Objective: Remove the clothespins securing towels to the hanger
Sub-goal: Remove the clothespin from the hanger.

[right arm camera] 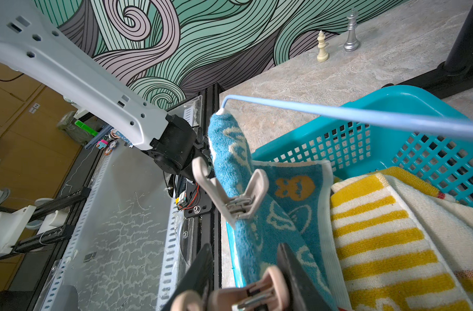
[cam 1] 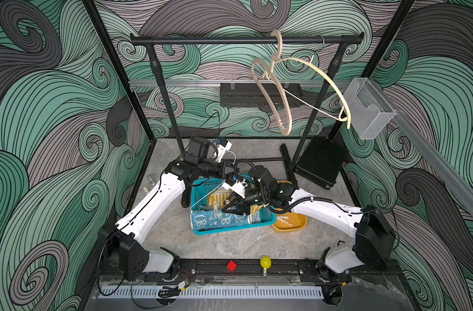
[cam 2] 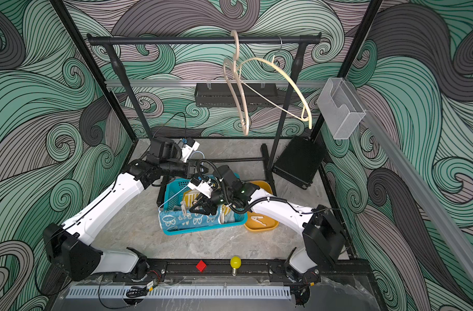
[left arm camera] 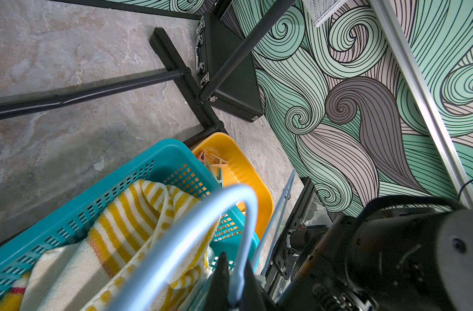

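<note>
- Top views: a teal basket (cam 1: 224, 229) sits mid-scene. The bunny towel (cam 1: 216, 219) lies along its near side, the striped towel (cam 1: 216, 198) behind it. The blue hanger (cam 1: 207, 198) slants over both towels. A yellow tray (cam 1: 297, 224) just right of the basket holds loose clothespins (cam 1: 283, 219). The right gripper (cam 1: 230, 207) hangs over the bunny towel.
- Left wrist view: the left gripper (left arm camera: 235, 269) has its fingers together, clamped on the hanger wire.
- Right wrist view: a beige clothespin (right arm camera: 230, 194) is clipped on the bunny towel. The right gripper's fingers (right arm camera: 294, 272) stand apart on either side of a pink clothespin (right arm camera: 256, 293); whether they press it cannot be told.
</note>
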